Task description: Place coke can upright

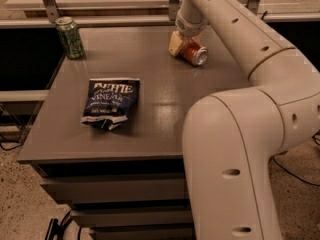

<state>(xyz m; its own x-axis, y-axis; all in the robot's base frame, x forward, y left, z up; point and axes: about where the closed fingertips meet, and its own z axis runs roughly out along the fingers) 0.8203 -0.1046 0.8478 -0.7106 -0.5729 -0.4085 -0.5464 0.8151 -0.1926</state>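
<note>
The coke can [194, 54], red-orange with a silver end, lies on its side at the far right of the grey table [150, 109], its end facing the front right. My gripper [181, 45] reaches down from the cream arm [235, 29] and sits right at the can's far-left end, touching it. The wrist hides part of the can.
A green can [70, 37] stands upright at the table's far left corner. A dark blue chip bag [110, 103] lies flat at the middle left. My arm's large elbow [235, 149] fills the front right. A rail and shelf run behind the table.
</note>
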